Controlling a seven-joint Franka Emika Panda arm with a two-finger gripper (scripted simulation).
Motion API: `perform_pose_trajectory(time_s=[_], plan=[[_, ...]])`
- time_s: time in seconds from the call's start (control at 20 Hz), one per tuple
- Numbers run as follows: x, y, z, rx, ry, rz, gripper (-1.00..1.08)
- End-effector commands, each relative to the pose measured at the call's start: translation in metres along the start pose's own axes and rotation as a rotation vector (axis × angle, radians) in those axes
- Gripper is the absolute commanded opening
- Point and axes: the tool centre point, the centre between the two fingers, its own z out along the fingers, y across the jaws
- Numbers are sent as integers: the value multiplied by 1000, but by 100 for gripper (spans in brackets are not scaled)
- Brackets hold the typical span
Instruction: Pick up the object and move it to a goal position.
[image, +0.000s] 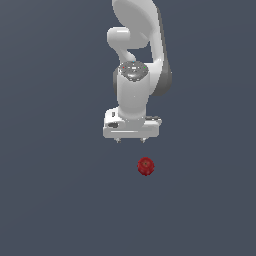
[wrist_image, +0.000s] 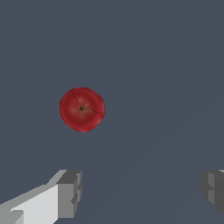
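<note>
The object (image: 145, 166) is a small dark-red roundish fruit resting on the flat grey surface, a little toward the exterior view's right of the arm's midline. My white gripper (image: 131, 141) hangs above and behind it, apart from it, with only the short fingertips (image: 118, 140) peeking below the hand. In the wrist view the object (wrist_image: 82, 109) shows from above with a dark dimple in its middle. It lies off to one side of the gap between my two grey fingers (wrist_image: 70, 192), which stand wide apart. The gripper (wrist_image: 142, 190) is open and holds nothing.
A plain grey-blue surface (image: 60, 200) spreads all around. The white arm (image: 137, 55) rises behind the gripper.
</note>
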Motion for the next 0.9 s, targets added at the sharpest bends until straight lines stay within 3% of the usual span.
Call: perform_pose_trajectory(time_s=[0.0, 0.45, 0.85], plan=[[0, 0, 0, 0, 0, -4, 100], [9, -10, 10, -2, -8, -109, 100], [25, -29, 29, 1, -21, -313, 100]])
